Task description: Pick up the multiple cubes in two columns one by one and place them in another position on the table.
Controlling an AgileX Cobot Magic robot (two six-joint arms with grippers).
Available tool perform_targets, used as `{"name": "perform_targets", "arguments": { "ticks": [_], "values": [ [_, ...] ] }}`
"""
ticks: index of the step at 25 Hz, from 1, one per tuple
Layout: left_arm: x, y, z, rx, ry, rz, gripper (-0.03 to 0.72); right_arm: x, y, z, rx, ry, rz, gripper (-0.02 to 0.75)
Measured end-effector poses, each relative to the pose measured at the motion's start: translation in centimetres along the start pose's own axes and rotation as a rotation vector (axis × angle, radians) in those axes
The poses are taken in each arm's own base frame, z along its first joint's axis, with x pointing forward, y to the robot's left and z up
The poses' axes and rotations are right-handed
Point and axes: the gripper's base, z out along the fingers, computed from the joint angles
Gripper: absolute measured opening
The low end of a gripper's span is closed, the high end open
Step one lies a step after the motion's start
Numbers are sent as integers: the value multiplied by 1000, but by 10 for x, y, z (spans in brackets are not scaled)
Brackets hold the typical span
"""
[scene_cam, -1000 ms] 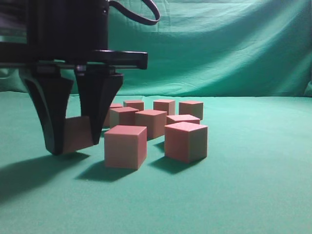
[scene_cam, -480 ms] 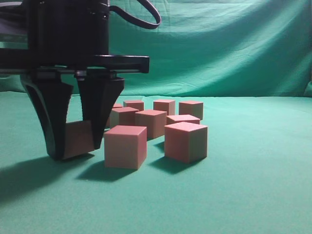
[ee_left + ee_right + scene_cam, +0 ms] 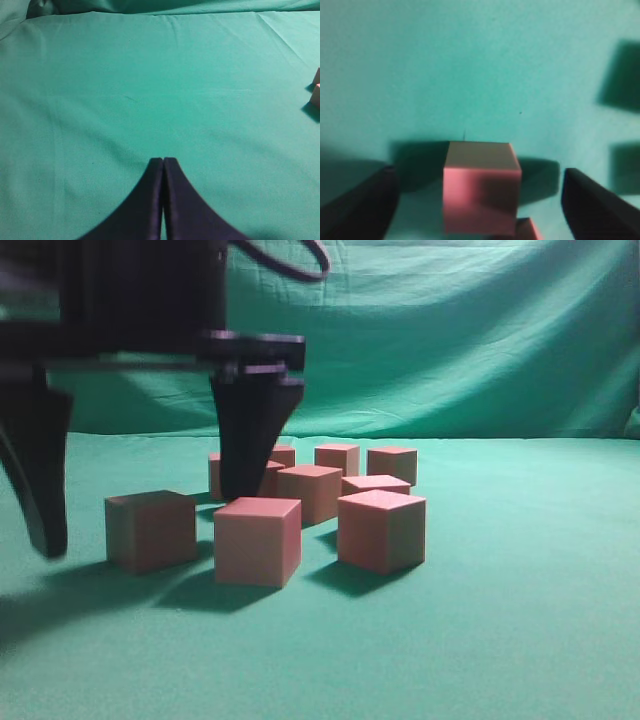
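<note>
On the table [image 3: 520, 620], a cube [image 3: 151, 530] sits free between the right end effector's [image 3: 140, 505] wide-spread fingers; the left end effector [image 3: 163, 162] is pressed closed.

No readable text, labels or nos. anywhere (cubes [image 3: 258, 540] plain, cloth unmarked too).

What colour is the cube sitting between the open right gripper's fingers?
Reddish-pink, the cube has duller tan-pink shaded faces; the right wrist view shows it best.

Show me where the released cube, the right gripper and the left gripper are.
released cube [image 3: 150, 530]: exterior view, front face.
right gripper [image 3: 480, 210]: right wrist view, gap between open fingers.
left gripper [image 3: 163, 165]: left wrist view, closed fingertips.
</note>
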Motion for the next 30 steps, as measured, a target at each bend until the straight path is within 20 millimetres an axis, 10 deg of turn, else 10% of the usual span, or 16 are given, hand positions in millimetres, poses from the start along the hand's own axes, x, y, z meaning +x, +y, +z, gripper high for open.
{"name": "perform_targets", "arguments": {
  "ticks": [5, 15, 30],
  "values": [
    [0, 0, 0, 0, 0, 0, 0, -6, -6, -53, 31, -124, -17, 643],
    [0, 0, 0, 0, 0, 0, 0, 10, -20, -235, 7, -518, 29, 0],
    [0, 0, 0, 0, 0, 0, 0, 132, -30, -381, -196, -864, -15, 0]
  ]
}}
